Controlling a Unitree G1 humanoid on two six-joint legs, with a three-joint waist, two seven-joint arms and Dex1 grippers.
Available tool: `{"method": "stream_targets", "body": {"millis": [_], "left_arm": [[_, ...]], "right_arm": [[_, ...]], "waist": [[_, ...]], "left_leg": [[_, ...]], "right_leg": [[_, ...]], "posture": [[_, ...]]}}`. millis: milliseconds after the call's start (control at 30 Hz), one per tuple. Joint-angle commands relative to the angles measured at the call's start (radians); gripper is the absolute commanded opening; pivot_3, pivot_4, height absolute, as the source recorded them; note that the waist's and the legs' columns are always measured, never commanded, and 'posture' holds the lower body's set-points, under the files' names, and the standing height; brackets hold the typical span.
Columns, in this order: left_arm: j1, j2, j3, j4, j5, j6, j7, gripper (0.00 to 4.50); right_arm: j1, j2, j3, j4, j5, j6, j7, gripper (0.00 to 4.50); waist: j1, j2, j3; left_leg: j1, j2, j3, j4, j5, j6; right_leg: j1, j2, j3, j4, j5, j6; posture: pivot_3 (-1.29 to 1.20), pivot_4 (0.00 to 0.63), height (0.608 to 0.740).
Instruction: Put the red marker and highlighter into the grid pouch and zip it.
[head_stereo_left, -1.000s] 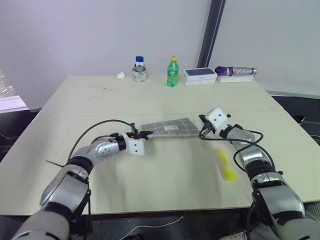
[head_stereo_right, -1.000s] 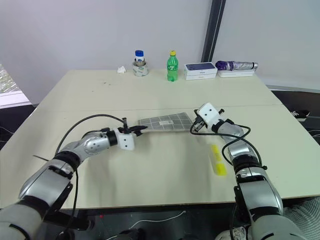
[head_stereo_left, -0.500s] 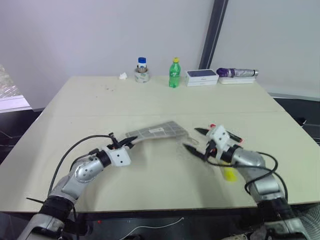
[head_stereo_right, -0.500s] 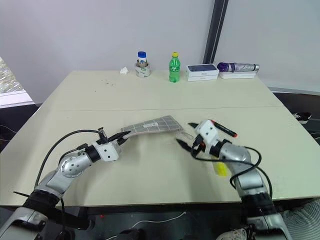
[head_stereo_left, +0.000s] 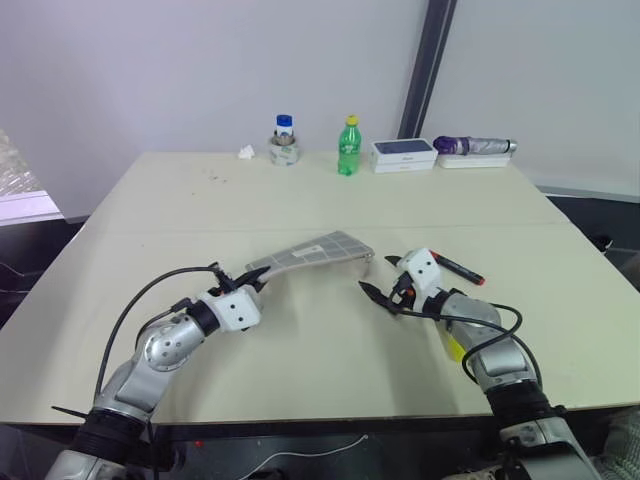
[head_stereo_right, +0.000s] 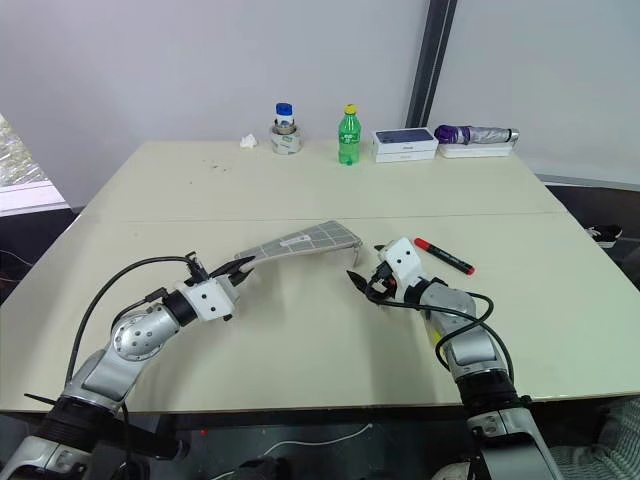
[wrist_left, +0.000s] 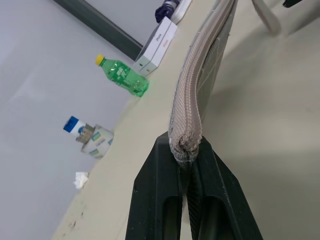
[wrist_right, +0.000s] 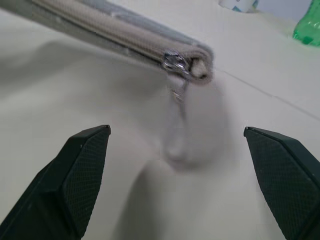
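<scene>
Two grippers over the beige table (head_stereo_left: 300, 400). Left gripper (head_stereo_left: 262, 281) clamped on the near-left corner of the grid pouch (head_stereo_left: 315, 250), holding it lifted off the table, tilted down toward its far right end. In the left wrist view the fingers (wrist_left: 165, 200) pinch the zipper-edge seam. White label patch on the pouch's top face; no text readable.

Right gripper (head_stereo_left: 384, 279) jaws spread wide, nothing between them, just beside the pouch's right end. The right wrist view shows the metal zipper slider (wrist_right: 175, 61) with a pale pull cord (wrist_right: 176, 125) hanging from it, between the fingertips (wrist_right: 82, 165) but apart from them.

Red marker (head_stereo_left: 457, 267) lies on the table just right of the right gripper, red cap toward the pouch. Highlighter (head_stereo_left: 455, 347) lies on the table under the right forearm, mostly hidden by it.

Far edge of the table, well apart from the work: small crumpled white scrap (head_stereo_left: 242, 152), roll of tape with a blue-capped white bottle (head_stereo_left: 284, 139) on it, green plastic bottle with a yellow cap (head_stereo_left: 347, 146), white flat box with a dark top (head_stereo_left: 404, 153), folded purple umbrella (head_stereo_left: 473, 146) on a white tray. Writing on the bottle label and the box is too small to read.
</scene>
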Motion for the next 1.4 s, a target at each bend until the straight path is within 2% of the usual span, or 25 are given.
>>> {"method": "stream_targets", "body": {"millis": [33, 167, 267, 500, 833, 967, 1267, 1400], "left_arm": [[-0.002, 0.008, 0.035, -0.051, -0.011, 0.002, 0.002, 0.0], [0.003, 0.004, 0.038, -0.063, -0.013, 0.008, 0.005, 0.0], [0.006, -0.002, 0.033, -0.07, -0.007, 0.012, 0.006, 0.0], [0.014, -0.004, 0.03, -0.068, 0.008, 0.011, 0.011, 0.0], [0.013, -0.018, 0.023, -0.056, 0.037, 0.018, 0.02, 0.0], [0.002, -0.025, 0.013, -0.042, 0.061, 0.028, 0.025, 0.0], [0.009, -0.068, -0.032, -0.057, 0.117, 0.052, 0.028, 0.0], [0.01, -0.085, -0.048, -0.061, 0.128, 0.07, 0.023, 0.0]], "right_arm": [[-0.038, 0.039, -0.04, -0.043, 0.078, 0.057, 0.003, 4.43], [-0.053, 0.04, -0.025, 0.001, 0.054, 0.067, -0.001, 4.43], [-0.061, 0.04, -0.027, 0.024, 0.051, 0.06, -0.003, 3.65], [-0.067, 0.028, -0.024, -0.005, 0.042, 0.085, -0.015, 0.03], [-0.068, 0.022, 0.011, -0.074, 0.022, 0.104, 0.001, 0.03], [-0.076, -0.03, 0.113, -0.109, -0.102, 0.048, 0.021, 0.03], [-0.091, -0.036, 0.281, -0.199, -0.265, 0.0, 0.051, 0.03], [-0.133, -0.039, 0.349, -0.202, -0.31, -0.056, 0.111, 0.03]], "waist": [[0.0, 0.0, 0.0], [0.001, 0.0, 0.0], [0.001, 0.0, 0.0], [0.0, 0.0, 0.0], [0.0, 0.0, 0.0], [0.0, 0.0, 0.0], [0.001, 0.0, 0.0], [0.0, 0.0, 0.0]], "left_leg": [[0.0, 0.0, 0.0, 0.0, 0.0, 0.0], [0.0, 0.0, 0.0, 0.0, 0.0, 0.001], [0.0, 0.0, -0.001, 0.0, -0.001, 0.001], [0.0, 0.0, 0.0, -0.001, -0.001, 0.001], [0.0, 0.0, 0.0, -0.001, -0.001, 0.001], [0.0, 0.0, 0.0, -0.001, -0.001, 0.001], [0.0, -0.001, 0.0, -0.001, -0.001, 0.001], [0.0, -0.001, -0.001, 0.0, -0.001, 0.001]], "right_leg": [[0.0, 0.0, 0.0, 0.0, 0.0, 0.0], [0.0, 0.0, 0.0, 0.0, 0.0, 0.0], [0.0, 0.0, 0.0, 0.0, 0.0, 0.0], [-0.001, 0.0, 0.0, 0.0, 0.0, 0.0], [-0.001, 0.0, 0.0, 0.0, 0.0, 0.0], [-0.001, 0.0, 0.001, 0.0, 0.0, 0.0], [-0.001, 0.0, 0.001, 0.0, 0.0, 0.0], [-0.001, 0.0, 0.001, 0.0, 0.0, 0.0]], "posture": [[0.0, 0.15, 0.74], [0.0, 0.15, 0.74], [0.0, 0.15, 0.74], [0.0, 0.15, 0.74], [0.0, 0.15, 0.74], [0.0, 0.15, 0.74], [0.0, 0.15, 0.74], [0.0, 0.15, 0.74]]}}
